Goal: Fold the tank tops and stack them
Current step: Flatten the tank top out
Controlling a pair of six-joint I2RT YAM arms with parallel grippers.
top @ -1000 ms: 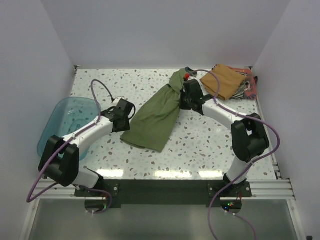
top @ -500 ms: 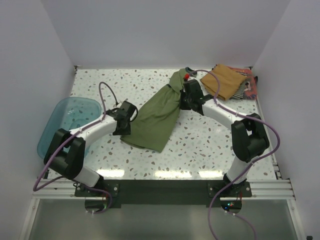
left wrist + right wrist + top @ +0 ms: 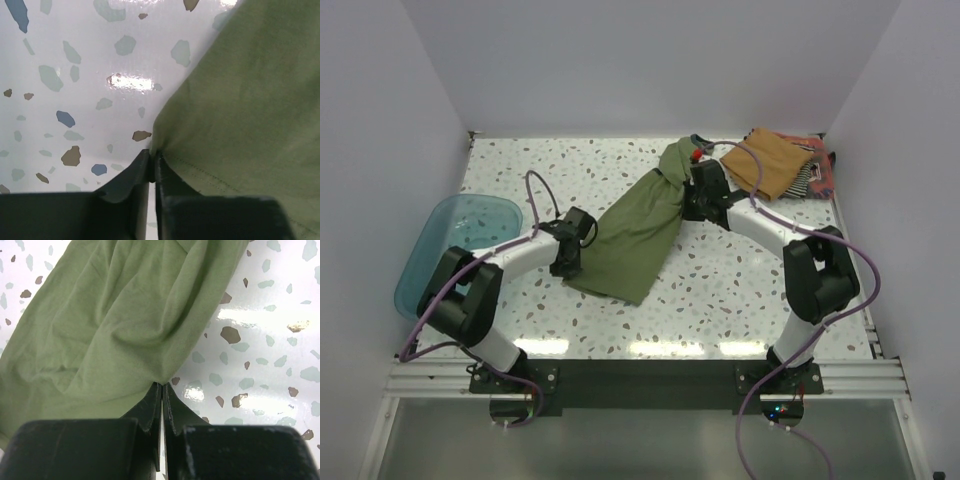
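The olive green tank top point(image 3: 638, 225) lies stretched diagonally across the middle of the table, its narrow end at the back. My left gripper point(image 3: 569, 266) is at its near left corner, jaws nearly shut at the hem edge point(image 3: 165, 150). My right gripper point(image 3: 687, 209) is shut on the cloth's right edge point(image 3: 150, 340), which bunches into folds at the fingertips. At the back right lies a pile: a tan-brown tank top point(image 3: 766, 160) on top, a black-and-white striped one point(image 3: 806, 177) under it, and a reddish one point(image 3: 826, 172) at the edge.
A translucent teal tub point(image 3: 440, 250) stands at the table's left edge, beside the left arm. White walls close in the table on three sides. The speckled tabletop point(image 3: 740, 290) shows between the green cloth and the near edge.
The left arm came down to the green tank top's near left corner and its jaws nearly closed at the hem. The right arm held still, still gripping.
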